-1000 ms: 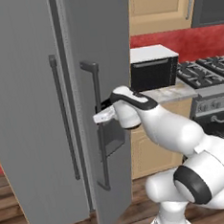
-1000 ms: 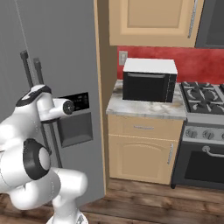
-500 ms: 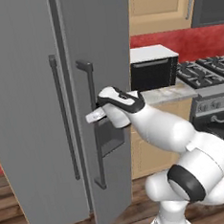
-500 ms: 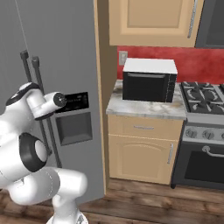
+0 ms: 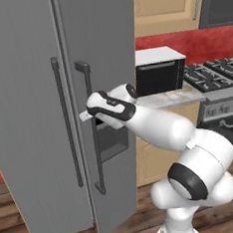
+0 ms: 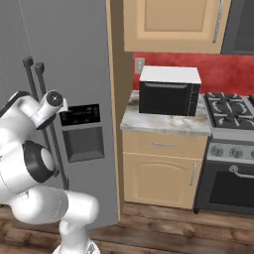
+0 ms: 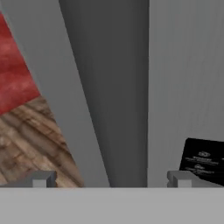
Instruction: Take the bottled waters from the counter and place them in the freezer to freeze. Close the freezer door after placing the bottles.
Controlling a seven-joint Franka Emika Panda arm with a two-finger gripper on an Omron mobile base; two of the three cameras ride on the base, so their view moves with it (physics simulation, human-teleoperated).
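I've got the gripper [image 5: 84,116] spread wide and holding nothing, nosing in at the fridge handles in the left base view. The freezer [image 5: 34,120] stands tall and grey on my left, the dispenser door still slightly ajar and swinging shut as I push it, and the freezer door [image 5: 28,146] is the dispenser panel with its dark bar handle [image 5: 66,123]. The plain door's handle [image 5: 92,125] sits just beside it, and my fingers are right by the dispenser door's, so I judge the risk is hooking a bar.

In the hand view the fingertips [image 7: 40,179] frame a dark vertical strip, which I can't tell for a handle or the door seam. To do this well, I'd keep pushing the dispenser door along its arc until it is shut.

Room: that door would swing out toward my base if reopened, so I'd want space on the wooden floor [image 5: 28,231]. To the right, the bench [image 6: 163,121] carries the black oven [image 6: 168,92], with the stove [image 6: 233,106] beyond. I can't pick out the bottled waters from here.
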